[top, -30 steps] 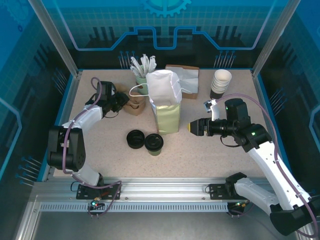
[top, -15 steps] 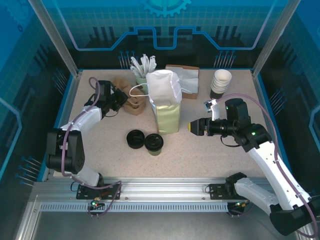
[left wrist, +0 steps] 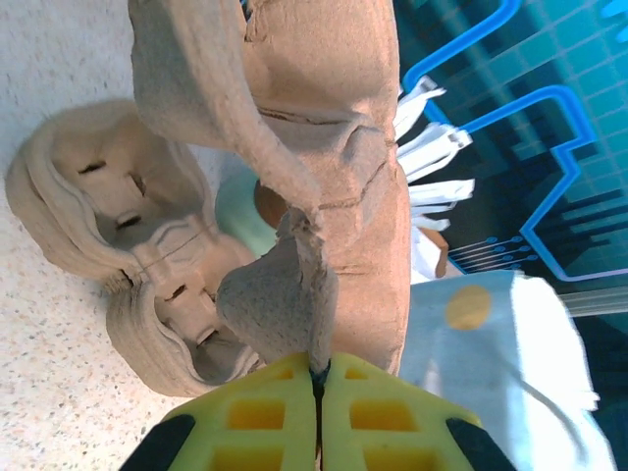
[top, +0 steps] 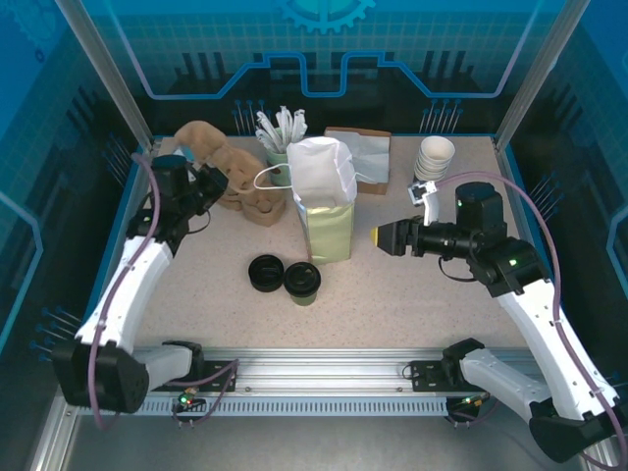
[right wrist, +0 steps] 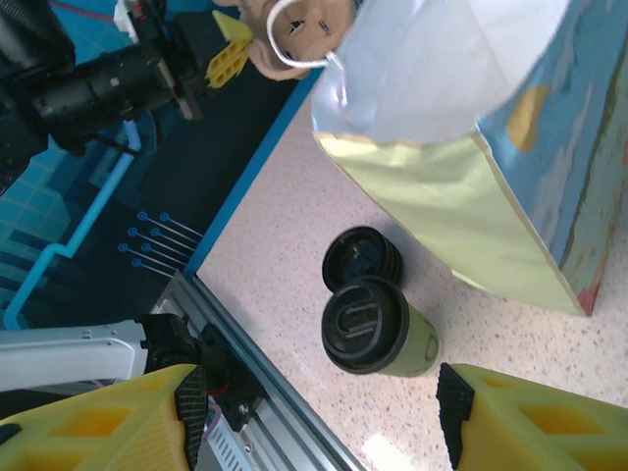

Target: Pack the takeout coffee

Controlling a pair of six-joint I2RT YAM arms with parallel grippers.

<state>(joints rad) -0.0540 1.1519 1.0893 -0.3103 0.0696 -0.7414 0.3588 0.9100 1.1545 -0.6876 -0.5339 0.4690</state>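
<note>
The takeout coffee [top: 302,282], a pale green cup with a black lid [right wrist: 365,324], stands on the table in front of the tall paper bag [top: 330,226]. The bag's white mouth [top: 322,169] is open. My left gripper [top: 206,181] is at the back left, shut on the edge of a brown pulp cup carrier [top: 209,145] and holding it above the table. In the left wrist view its yellow fingers [left wrist: 265,417] pinch the carrier's rim [left wrist: 294,294]. My right gripper [top: 386,237] hangs open to the right of the bag, pointing at it; the coffee [right wrist: 392,339] lies between its fingers [right wrist: 108,422], further off.
A low stack of black lids [top: 265,272] touches the coffee's left side. More pulp carriers [top: 263,205] lie left of the bag. Along the back stand a cup of white stirrers [top: 280,130], napkins on a brown sheet [top: 365,149] and stacked lidless cups [top: 434,159].
My left gripper closed on the pulp carrier and raised it up and back to the left, off the pile. My right gripper rose a little and stayed open.
</note>
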